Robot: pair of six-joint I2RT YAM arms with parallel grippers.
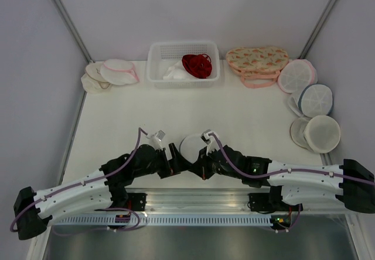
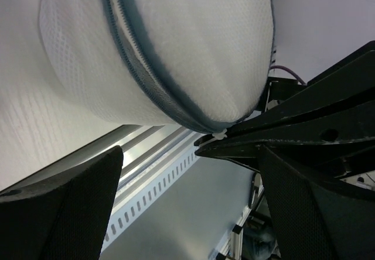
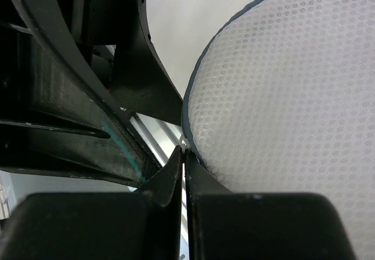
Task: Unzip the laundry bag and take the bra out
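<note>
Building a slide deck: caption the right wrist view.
Right gripper pinches the laundry bag at its grey-blue zipper rim.

A white honeycomb-mesh laundry bag (image 1: 191,147) with grey-blue rim, near centre; a red lacy garment (image 1: 197,65) in a white basket (image 1: 176,51), far; a flowered pink pouch (image 1: 256,60), far right.

Your left arm (image 1: 70,190) and right arm (image 1: 304,175) reach low and inward, meeting at the bag (image 1: 191,146). Your left gripper (image 2: 190,150) gapes wide beside its left rim, gripping nothing. Your right gripper (image 3: 184,157) is pinched closed on its near rim.
</note>
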